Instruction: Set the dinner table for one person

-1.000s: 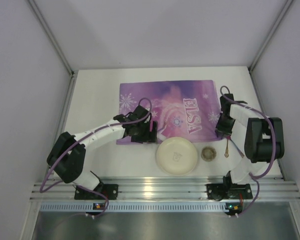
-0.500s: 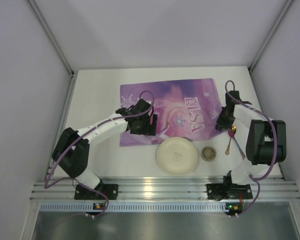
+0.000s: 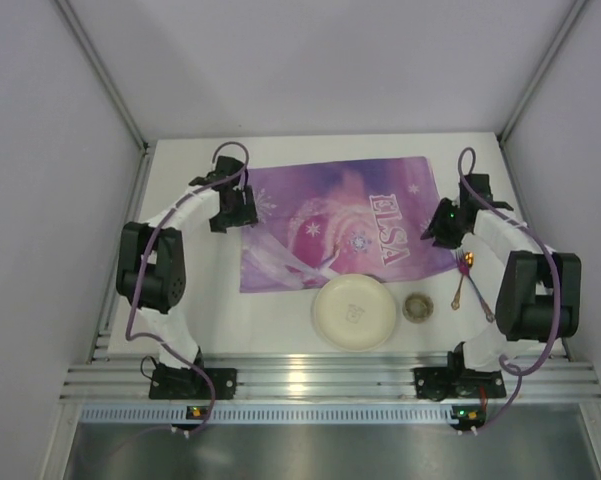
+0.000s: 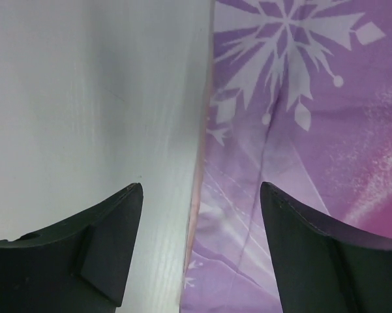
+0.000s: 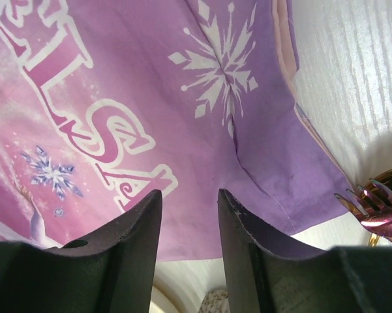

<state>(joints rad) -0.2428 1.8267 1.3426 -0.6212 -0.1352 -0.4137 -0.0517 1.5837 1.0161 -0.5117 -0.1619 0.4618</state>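
Observation:
The purple snowflake "ELSA" placemat (image 3: 340,215) lies on the white dinner table (image 3: 185,290). My left gripper (image 3: 242,212) is open and empty, its jaws straddling the placemat's left edge (image 4: 202,163), low over it. My right gripper (image 3: 442,226) is open and empty over the placemat's right near corner (image 5: 261,163). A cream plate (image 3: 354,312) sits just in front of the placemat, a small speckled cup (image 3: 417,308) to its right. A shiny fork (image 3: 464,272) lies right of the cup; its tines show in the right wrist view (image 5: 377,201).
A second thin gold utensil (image 3: 482,298) lies beside the fork, close to the right arm's elbow. Grey walls enclose the table on the left, back and right. The placemat is creased near its front left corner (image 3: 280,265). A metal rail (image 3: 320,378) runs along the near edge.
My left gripper has swung from the placemat's near left part back and left to its left edge. My right gripper has moved a little back along the right edge, away from the fork.

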